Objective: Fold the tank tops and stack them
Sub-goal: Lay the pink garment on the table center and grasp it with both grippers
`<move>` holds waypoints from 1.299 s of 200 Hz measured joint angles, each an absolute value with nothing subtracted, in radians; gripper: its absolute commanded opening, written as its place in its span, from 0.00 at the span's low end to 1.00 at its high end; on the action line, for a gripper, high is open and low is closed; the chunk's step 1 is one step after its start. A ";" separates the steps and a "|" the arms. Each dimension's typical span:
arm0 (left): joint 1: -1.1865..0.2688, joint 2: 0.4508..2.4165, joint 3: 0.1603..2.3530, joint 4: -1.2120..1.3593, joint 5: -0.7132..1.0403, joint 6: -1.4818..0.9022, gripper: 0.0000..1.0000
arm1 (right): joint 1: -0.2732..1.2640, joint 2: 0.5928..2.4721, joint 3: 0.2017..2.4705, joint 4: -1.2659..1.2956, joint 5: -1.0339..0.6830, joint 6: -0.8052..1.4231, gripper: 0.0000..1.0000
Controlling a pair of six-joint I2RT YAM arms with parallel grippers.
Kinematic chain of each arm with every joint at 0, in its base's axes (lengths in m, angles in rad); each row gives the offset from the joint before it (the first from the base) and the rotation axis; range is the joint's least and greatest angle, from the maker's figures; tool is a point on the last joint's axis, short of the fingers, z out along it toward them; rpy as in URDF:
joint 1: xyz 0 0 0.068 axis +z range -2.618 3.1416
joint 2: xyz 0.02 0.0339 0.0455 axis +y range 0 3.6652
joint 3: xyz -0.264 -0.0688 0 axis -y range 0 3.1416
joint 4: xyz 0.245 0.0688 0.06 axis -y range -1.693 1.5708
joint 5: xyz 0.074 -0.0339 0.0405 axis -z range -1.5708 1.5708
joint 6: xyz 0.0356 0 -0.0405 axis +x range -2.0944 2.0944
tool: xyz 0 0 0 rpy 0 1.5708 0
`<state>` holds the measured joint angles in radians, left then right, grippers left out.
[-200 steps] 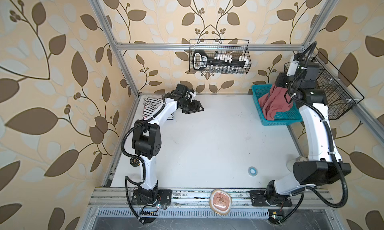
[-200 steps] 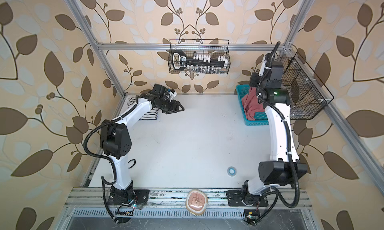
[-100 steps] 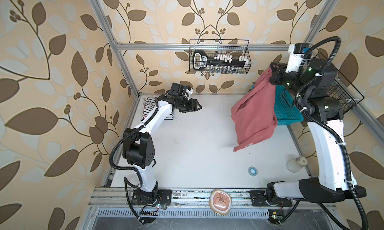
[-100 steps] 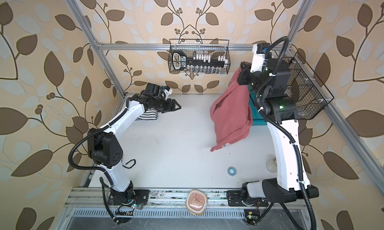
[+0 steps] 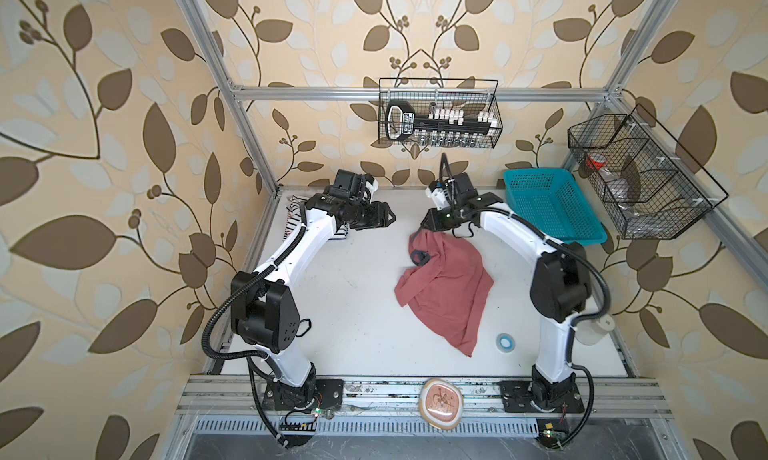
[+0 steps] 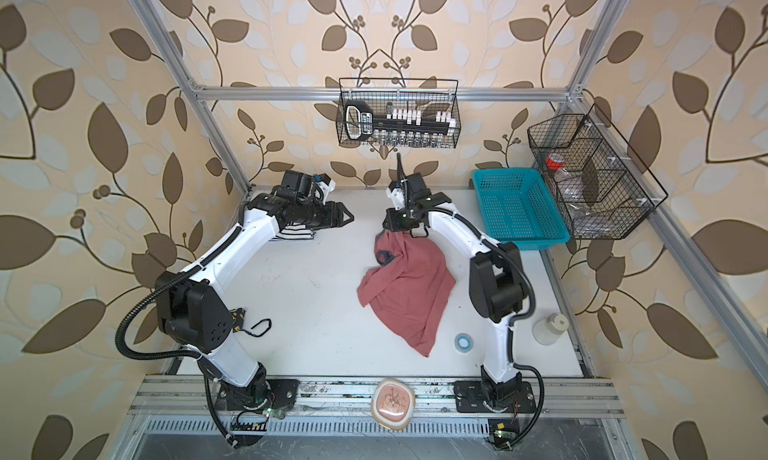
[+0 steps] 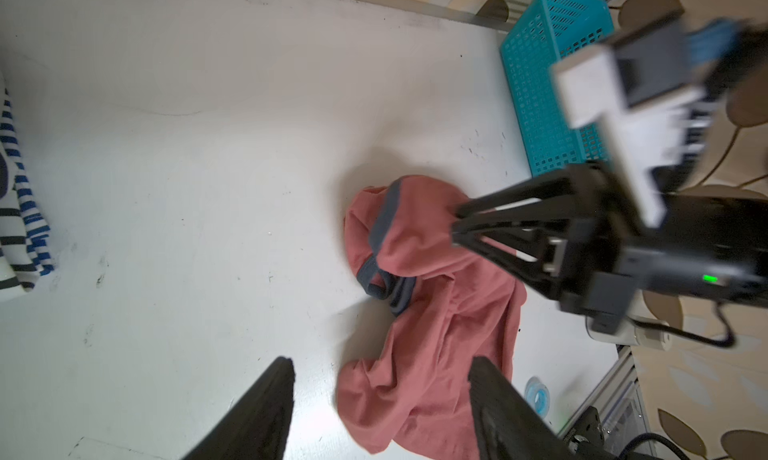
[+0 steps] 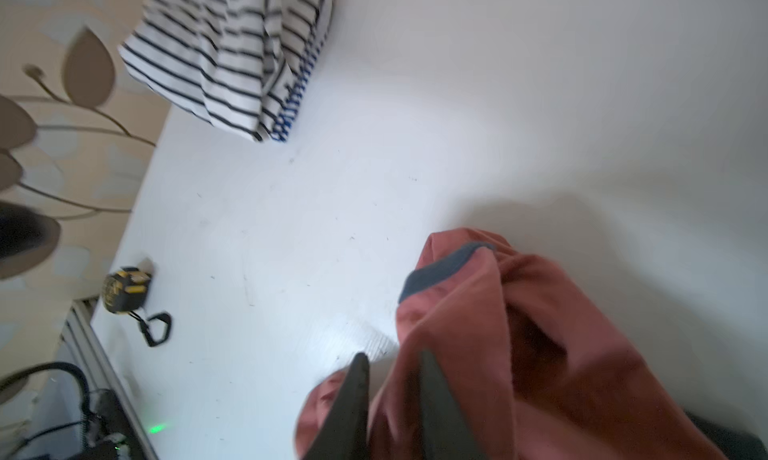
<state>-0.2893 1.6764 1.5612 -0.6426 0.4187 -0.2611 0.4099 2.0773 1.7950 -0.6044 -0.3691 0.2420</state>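
Note:
The dusty red tank top (image 5: pixel 444 287) with grey-blue trim lies crumpled right of the table's middle in both top views. My right gripper (image 5: pixel 426 225) is moving well above the table, over its far end. In the right wrist view the jaws (image 8: pixel 392 360) stand slightly apart, so it is open, with a fold of red cloth (image 8: pixel 540 333) lying between the fingers. A folded black-and-white striped tank top (image 5: pixel 296 213) lies at the far left corner, over a blue-striped layer (image 8: pixel 291 109). My left gripper (image 5: pixel 388 219) hovers open beside that pile, pointing at the red top (image 7: pixel 436 312), with nothing between its fingers (image 7: pixel 380 364).
A teal basket (image 5: pixel 552 206) stands at the far right. A blue tape roll (image 5: pixel 505 341) and a white bottle (image 5: pixel 594 331) sit near the right arm's base. A yellow tape measure (image 8: pixel 124 289) lies by the left edge. Wire baskets (image 5: pixel 438 117) hang on the walls.
My right arm lifted the red tank top out of the teal basket, swung it left and lowered it onto the table, and its jaws have parted. The left gripper shifted only slightly.

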 measured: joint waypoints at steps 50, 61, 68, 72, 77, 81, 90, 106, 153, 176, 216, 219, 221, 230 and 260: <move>-0.320 1.677 1.552 -0.718 0.452 -0.240 0.62 | 0.400 2.011 1.742 -0.564 -0.385 0.268 0.62; -0.349 1.683 1.559 -0.775 0.445 -0.217 0.62 | 0.387 1.899 1.652 -0.554 -0.361 0.270 0.64; -0.375 1.690 1.566 -0.813 0.439 -0.201 0.63 | 0.379 1.816 1.589 -0.554 -0.338 0.271 0.64; -0.392 1.694 1.569 -0.835 0.434 -0.191 0.64 | 0.374 1.766 1.552 -0.552 -0.327 0.271 0.64; -0.418 1.700 1.572 -0.862 0.427 -0.178 0.64 | 0.368 1.705 1.511 -0.554 -0.300 0.271 0.65; -0.439 1.707 1.573 -0.881 0.424 -0.167 0.65 | 0.362 1.656 1.478 -0.562 -0.285 0.273 0.64; -0.487 1.719 1.573 -0.923 0.408 -0.147 0.66 | 0.357 1.555 1.409 -0.570 -0.246 0.276 0.64; -0.568 1.745 1.573 -0.986 0.384 -0.121 0.66 | 0.366 1.402 1.273 -0.583 -0.205 0.296 0.61; -0.676 1.876 1.574 -1.132 0.270 -0.083 0.60 | 0.543 1.167 0.862 -0.668 -0.167 0.453 0.44; -0.690 1.928 1.573 -1.155 0.231 -0.084 0.59 | 0.645 1.102 0.769 -0.722 -0.143 0.539 0.40; -0.728 1.951 1.559 -1.150 0.197 -0.094 0.62 | 0.710 0.968 0.638 -0.770 -0.113 0.672 0.44; -0.728 1.953 1.558 -1.149 0.197 -0.097 0.62 | 0.713 0.960 0.627 -0.771 -0.113 0.676 0.45; -0.728 1.955 1.557 -1.148 0.196 -0.098 0.62 | 0.715 0.955 0.620 -0.773 -0.112 0.683 0.45; -0.734 1.968 1.551 -1.143 0.193 -0.105 0.63 | 0.723 0.937 0.590 -0.779 -0.112 0.708 0.47; -0.739 2.014 1.546 -1.116 0.175 -0.133 0.63 | 0.741 0.915 0.518 -0.782 -0.115 0.762 0.48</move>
